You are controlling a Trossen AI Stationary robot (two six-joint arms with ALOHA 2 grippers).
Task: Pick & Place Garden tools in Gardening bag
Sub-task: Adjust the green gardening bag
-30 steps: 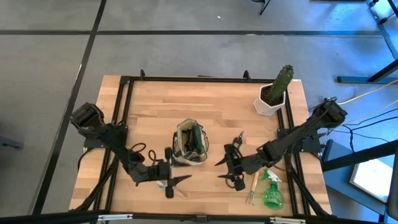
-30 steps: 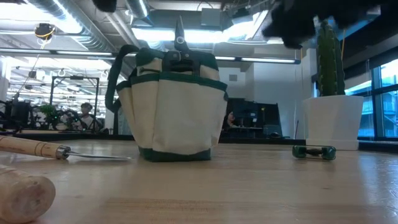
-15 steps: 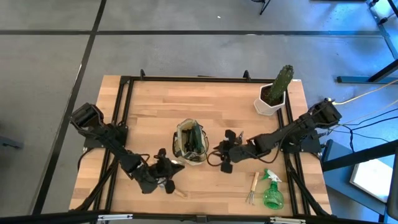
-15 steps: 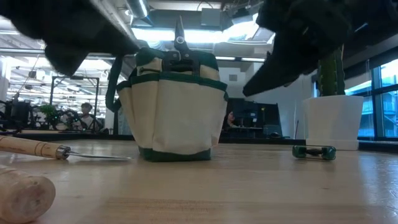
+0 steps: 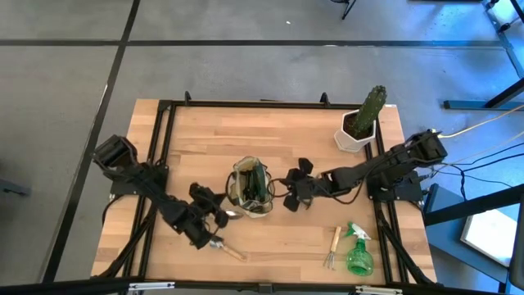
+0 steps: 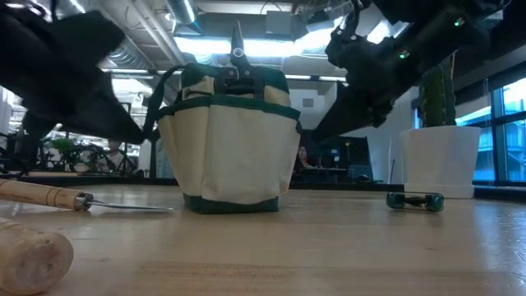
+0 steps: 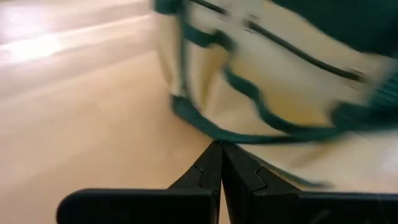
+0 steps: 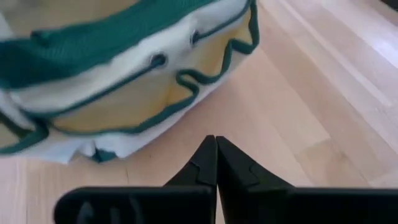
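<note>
Under my arms a light wooden counter (image 5: 286, 143) in a black frame, gardening bag (image 5: 251, 188) standing mid-counter, white potted cactus (image 5: 360, 123) at far right corner, wooden-handled trowel (image 5: 227, 248) near front left, hand fork (image 5: 332, 247) beside green spray bottle (image 5: 357, 256) front right.

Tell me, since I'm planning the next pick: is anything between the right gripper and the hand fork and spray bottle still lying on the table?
Yes, a small green object under the right arm. The right gripper, shut and empty, sits beside the gardening bag; otherwise bare wood lies between it and the hand fork and spray bottle near the table's front right.
</note>
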